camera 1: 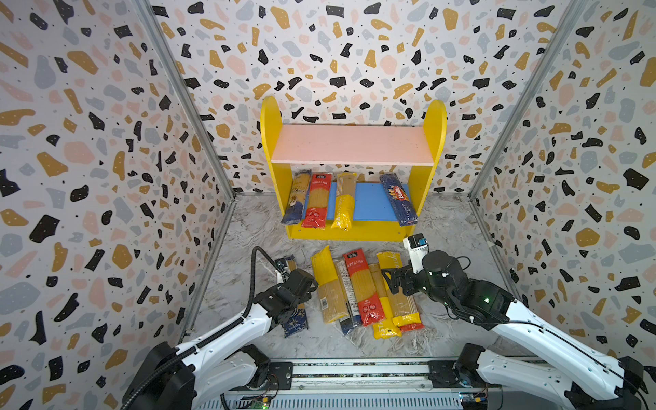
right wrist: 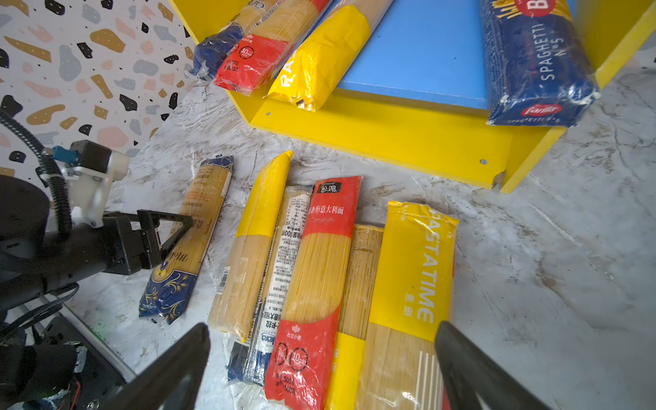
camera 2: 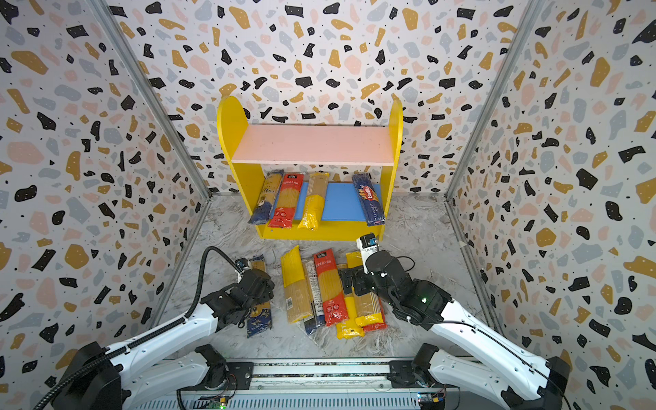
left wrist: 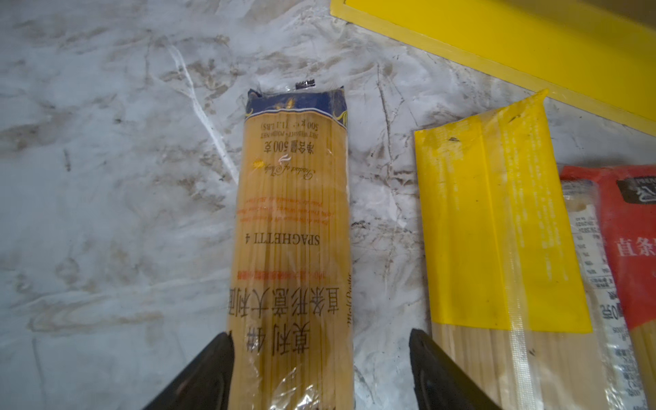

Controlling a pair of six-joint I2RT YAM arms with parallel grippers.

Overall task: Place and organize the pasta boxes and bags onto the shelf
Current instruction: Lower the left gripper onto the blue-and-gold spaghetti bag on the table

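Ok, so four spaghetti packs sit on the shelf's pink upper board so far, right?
No. The four, a blue-ended pack, a red-ended pack, a yellow-ended pack and the Barilla pack, sit on the shelf's blue lower board, not the pink upper board; both top views show it.

Shelf (camera 1: 355,143) at twelve o'clock holds four spaghetti packs (camera 1: 316,198) on its blue board (camera 1: 371,202); loose packs (camera 1: 365,287) lie at six, left gripper (camera 1: 303,284) at their nine, right gripper (camera 1: 387,280) at three.

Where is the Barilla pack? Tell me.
In both top views the Barilla pack lies on the shelf's blue lower board, at its right end beside the yellow side panel.
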